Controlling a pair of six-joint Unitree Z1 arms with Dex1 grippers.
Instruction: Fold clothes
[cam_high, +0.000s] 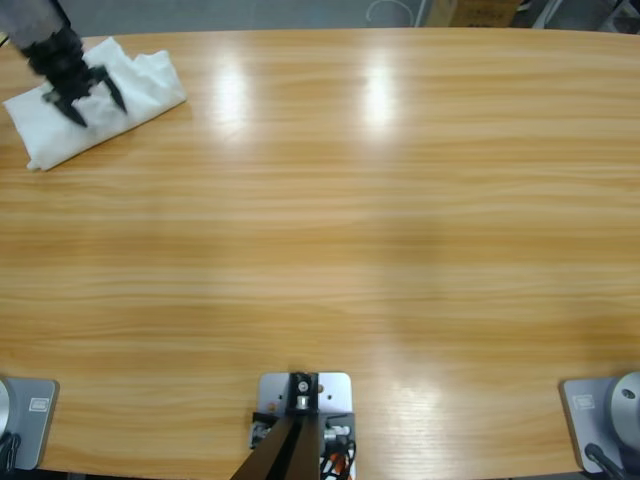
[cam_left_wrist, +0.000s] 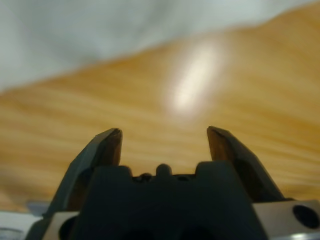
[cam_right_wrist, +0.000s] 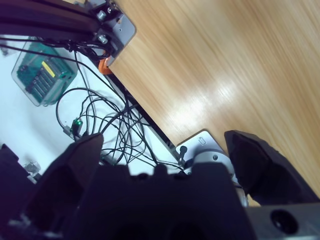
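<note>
White T-shirt (cam_high: 100, 100) bunched at counter (cam_high: 340, 230) far corner, left gripper (cam_high: 84, 94) just in front of it, fingers spread, holding nothing; right gripper (cam_right_wrist: 165, 145) fingers wide open, empty, past counter's edge.

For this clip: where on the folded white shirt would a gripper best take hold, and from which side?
Probably the long front edge of the shirt, the one facing the bare table, approached low from that open side. The shirt lies as a flat folded bundle at the far left corner, and the left gripper, jaws open, already hangs just off its front edge.
</note>
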